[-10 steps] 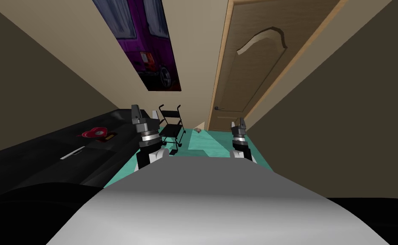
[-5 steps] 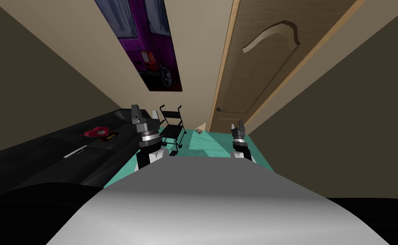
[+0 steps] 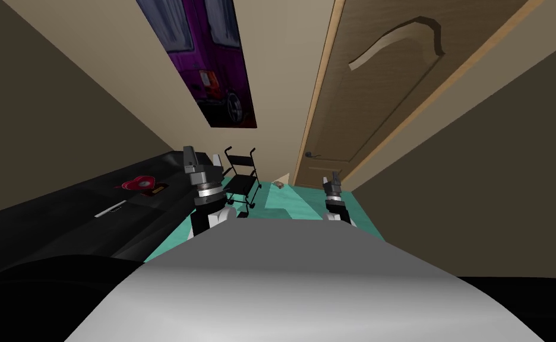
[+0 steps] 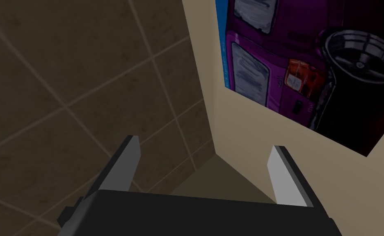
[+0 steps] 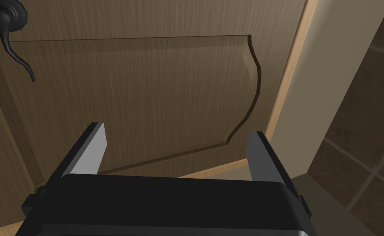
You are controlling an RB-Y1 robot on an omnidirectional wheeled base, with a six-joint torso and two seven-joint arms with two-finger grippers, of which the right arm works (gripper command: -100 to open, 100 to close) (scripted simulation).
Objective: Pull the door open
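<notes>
Before right claw (image 5: 177, 131) stands wood-grained, arch-panelled door (image 5: 146, 82).

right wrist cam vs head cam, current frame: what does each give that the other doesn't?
Right wrist gives: the right pincer open and empty, aimed at the arched panel, with the dark lever handle off to one side, untouched. Head gives: the left pincer raised beside the black furniture, a black chair, the purple van picture and the teal floor. Both: the brown door, apparently shut in its frame, the handle, and the right pincer short of it.
</notes>
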